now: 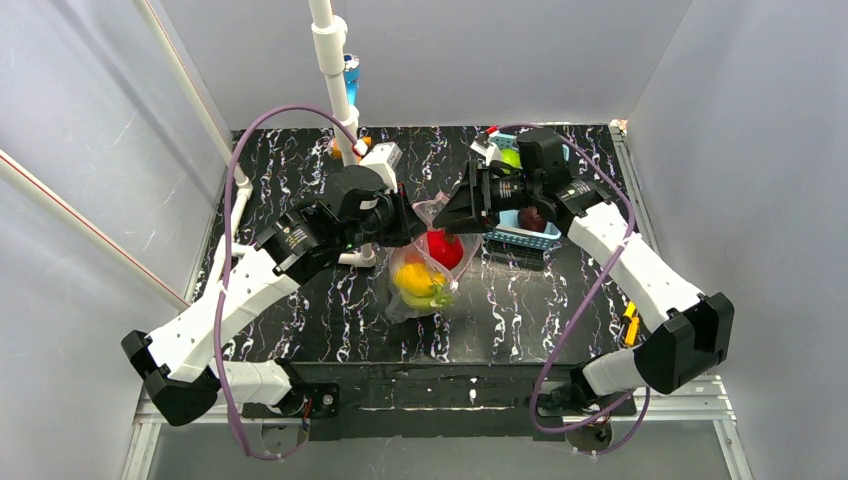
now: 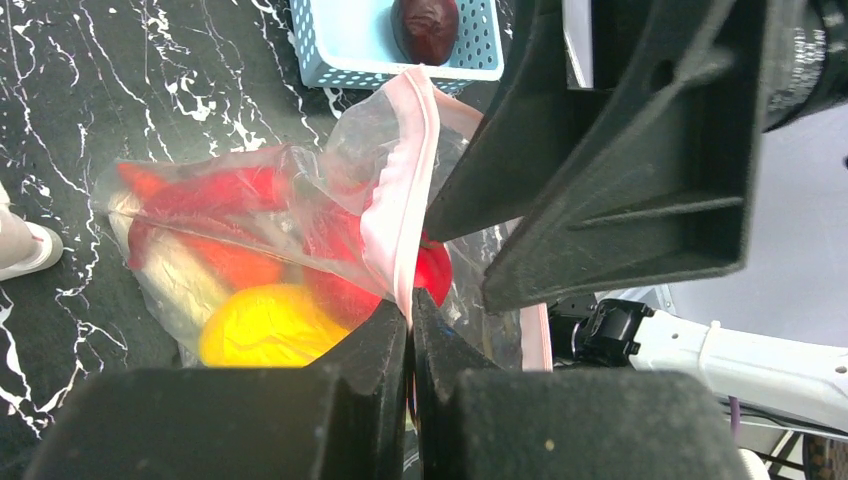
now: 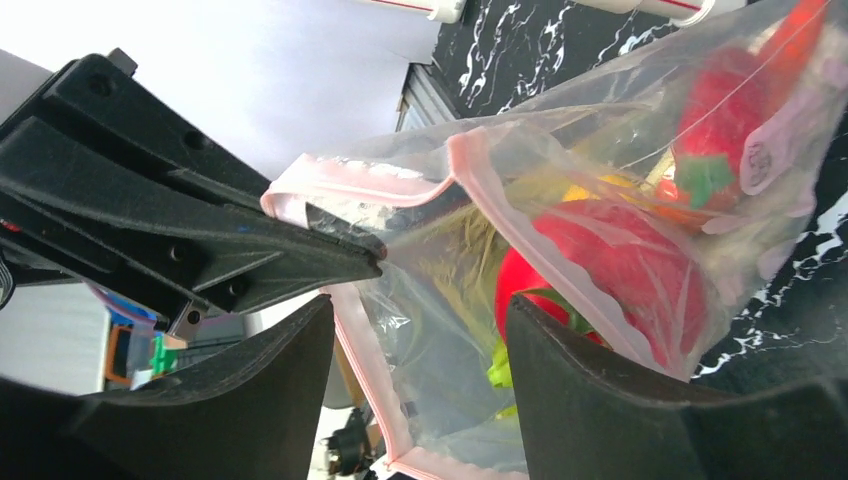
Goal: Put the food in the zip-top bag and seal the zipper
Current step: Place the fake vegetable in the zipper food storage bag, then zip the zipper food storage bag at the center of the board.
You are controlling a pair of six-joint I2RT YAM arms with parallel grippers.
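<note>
The clear zip-top bag (image 1: 422,285) lies mid-table with its mouth lifted. Inside it I see a red tomato (image 1: 445,248), a yellow fruit (image 1: 415,280) and other red and green pieces. My left gripper (image 2: 410,300) is shut on the pink zipper strip (image 2: 400,200) and holds one lip of the mouth up. My right gripper (image 3: 420,305) is open; its jaws straddle the open mouth, with the tomato (image 3: 600,270) just beyond one finger. A maroon fruit (image 2: 425,25) and a green fruit (image 1: 511,157) lie in the blue basket (image 1: 520,238).
The light-blue basket (image 2: 340,50) stands right behind the bag, under the right arm. A white post (image 1: 335,70) rises at the back centre with a blue bottle (image 1: 350,75) behind it. White enclosure walls stand on both sides.
</note>
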